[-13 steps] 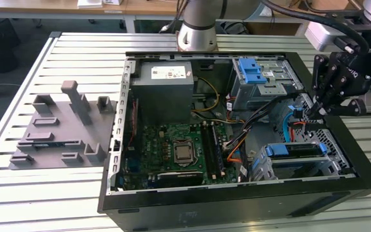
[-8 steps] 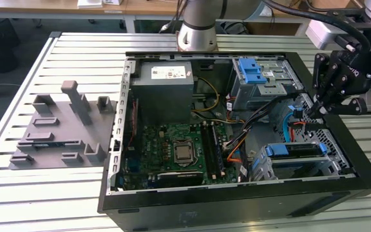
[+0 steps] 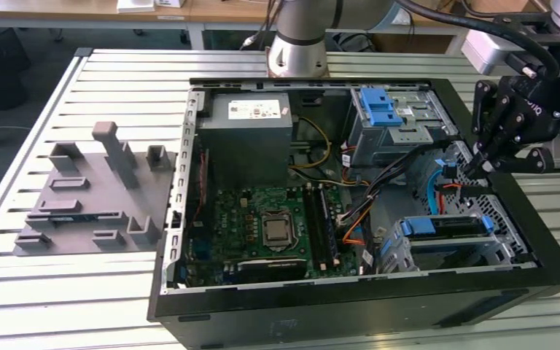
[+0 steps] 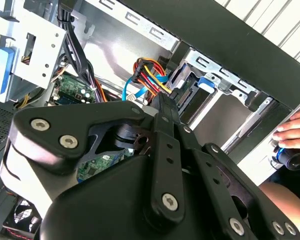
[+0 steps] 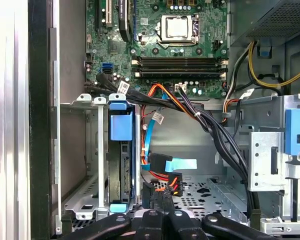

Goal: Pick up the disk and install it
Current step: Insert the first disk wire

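disk [image 5: 121, 167] sits in the drive cage [image 5: 85, 150] at the case [image 3: 358, 310] corner nearest the camera, on the exterior view's right, well apart from the PSU [image 3: 251, 120] at the case's far edge. The case lies on its side with the open face up on the worktop [image 3: 114, 292], so the arm gets straight-down access. A grey fixture [image 3: 85, 197] sits toward the worktop edge on the exterior view's left. The disk stands on edge in its slot, so the first wrist view gets only the thin dark side and board, with blue carrier tabs at both ends; the label is not visible. In the exterior view it reads as a grey slab between blue rails [image 3: 443, 226], about level with the cage top, so I'd judge it seated or close to it. The gripper [image 5: 162, 200] is at about the height of the case's open top, just beside the cage, jaws narrow with tips practically together, at the black connector [image 5: 165, 182] with red/orange wires. They don't pinch it; can't tell whether they touch it. The connector is near the disk; can't tell whether it is mated.
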Controlling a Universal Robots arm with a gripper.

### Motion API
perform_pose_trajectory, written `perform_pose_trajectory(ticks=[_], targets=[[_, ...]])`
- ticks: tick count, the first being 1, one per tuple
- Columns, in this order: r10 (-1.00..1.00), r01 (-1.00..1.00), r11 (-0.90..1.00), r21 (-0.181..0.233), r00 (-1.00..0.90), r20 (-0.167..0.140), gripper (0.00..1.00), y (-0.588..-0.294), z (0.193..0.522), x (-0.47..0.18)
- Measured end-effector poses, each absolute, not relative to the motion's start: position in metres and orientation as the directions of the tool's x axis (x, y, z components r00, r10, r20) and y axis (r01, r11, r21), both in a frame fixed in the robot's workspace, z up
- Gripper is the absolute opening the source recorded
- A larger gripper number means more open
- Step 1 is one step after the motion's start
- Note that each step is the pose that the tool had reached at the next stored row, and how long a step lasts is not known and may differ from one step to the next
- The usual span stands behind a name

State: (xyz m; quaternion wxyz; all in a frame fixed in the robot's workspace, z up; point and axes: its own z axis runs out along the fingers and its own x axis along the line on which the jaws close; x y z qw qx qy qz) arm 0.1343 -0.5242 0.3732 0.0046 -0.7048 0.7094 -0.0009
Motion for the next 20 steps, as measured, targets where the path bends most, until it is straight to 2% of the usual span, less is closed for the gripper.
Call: perform_pose_trajectory(ticks=[5, 6, 11, 14, 15, 16, 20], targets=[[-1.0, -1.0, 0.006, -0.008, -0.006, -0.006, 0.11, -0.5242, 0.3732, 0.1343], [-1.0, -1.0, 0.006, -0.008, -0.006, -0.006, 0.17, -0.5242, 0.3732, 0.1343], [-1.0, -1.0, 0.006, -0.008, -0.006, -0.006, 0.19, -0.5242, 0.3732, 0.1343], [-1.0, -1.0, 0.006, -0.008, -0.006, -0.006, 0.39, -0.5242, 0.3732, 0.1343], [-1.0, -1.0, 0.006, -0.008, -0.006, -0.006, 0.39, -0.5242, 0.3732, 0.1343], [-1.0, -1.0, 0.006, -0.008, -0.006, -0.007, 0.45, -0.5242, 0.3732, 0.1343], [-1.0, -1.0, 0.006, -0.008, -0.006, -0.007, 0.45, -0.5242, 0.3732, 0.1343]])
